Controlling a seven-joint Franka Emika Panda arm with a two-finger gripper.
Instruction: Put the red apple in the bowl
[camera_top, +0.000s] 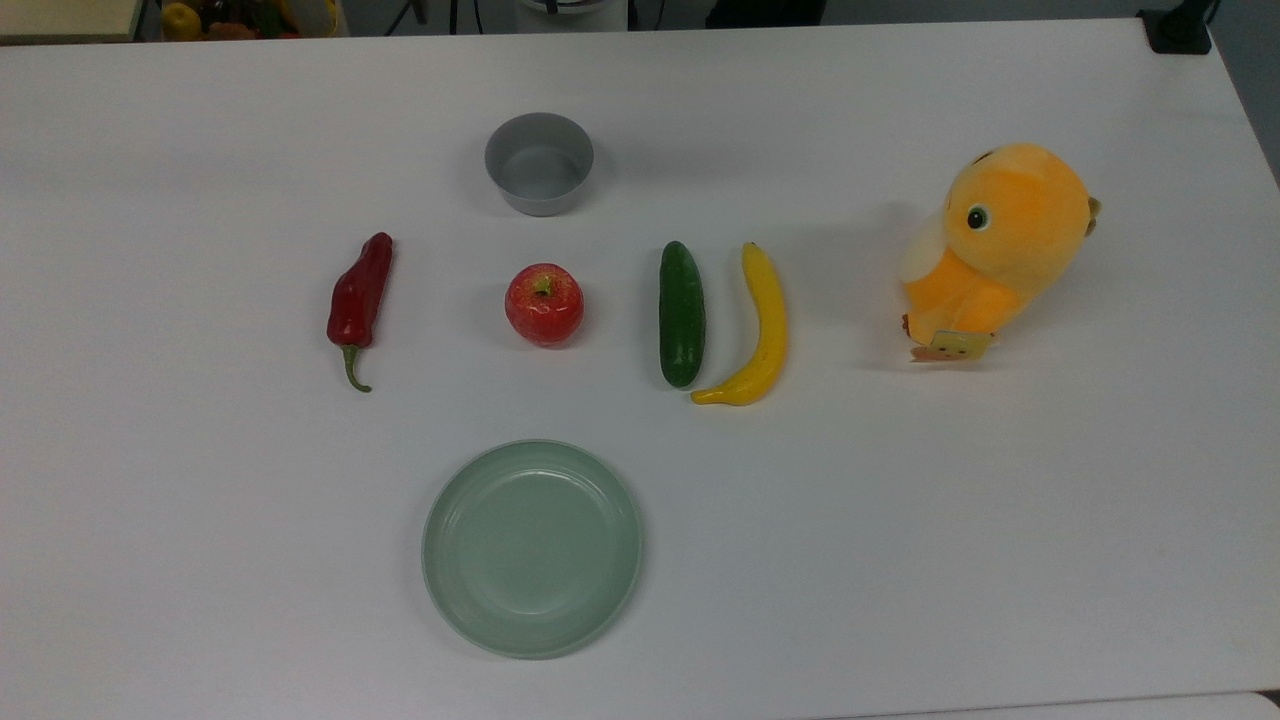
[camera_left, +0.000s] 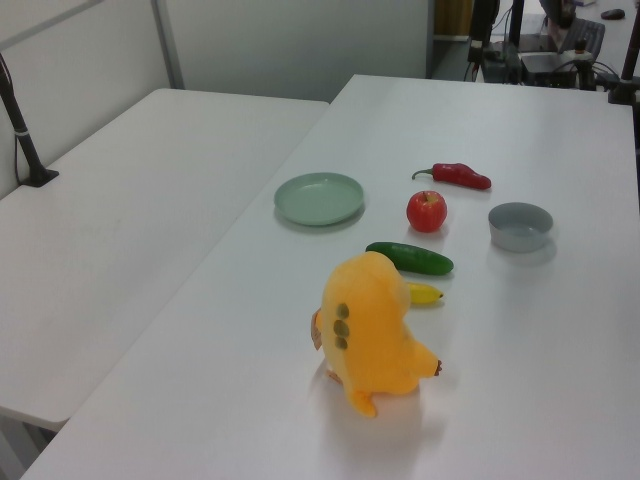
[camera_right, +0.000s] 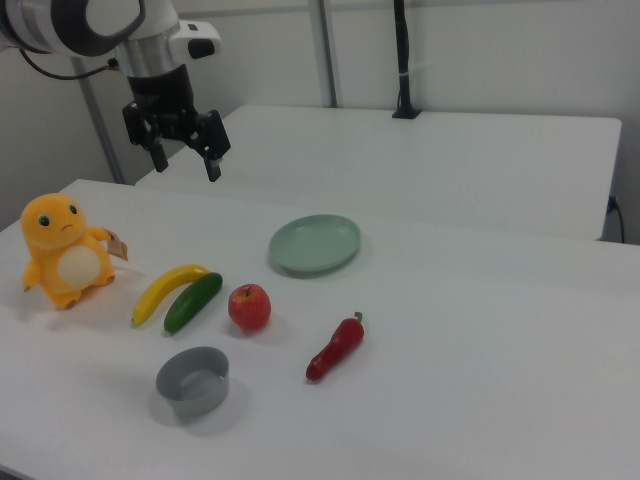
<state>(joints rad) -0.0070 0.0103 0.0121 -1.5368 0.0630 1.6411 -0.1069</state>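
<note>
White office table (camera_top: 1000, 560), a second table beyond it, pale partition walls behind.

Red apple (camera_top: 544, 304) sits upright mid-table, stem up, untouched. In the top view the grey bowl (camera_top: 539, 163) stands at the apple's 12 o'clock, near but apart, empty. Red chili pepper (camera_top: 359, 302) lies at 9 o'clock, cucumber (camera_top: 682, 313) at 3 o'clock with a banana (camera_top: 757, 331) just beside it, almost touching at the lower ends. Pale green dish (camera_top: 532, 548) at 6 o'clock, wider and shallow. Orange plush toy (camera_top: 995, 246) well off toward 3 o'clock.

Gripper (camera_right: 183, 152) hangs high in the right view, above and behind the plush, well apart from the apple; jaws spread apart, holding nothing. Judged: task not begun; approach and grasp come first.

Risks, judged:
- Glossy round apple may squirt from the fingers if the pinch lands off-centre.
- Bowl looks barely wider than the apple; an offset release could perch it on the rim or tip the bowl.
- A wide descent might nudge cucumber or chili.
- The green dish is a tempting wrong target.
</note>
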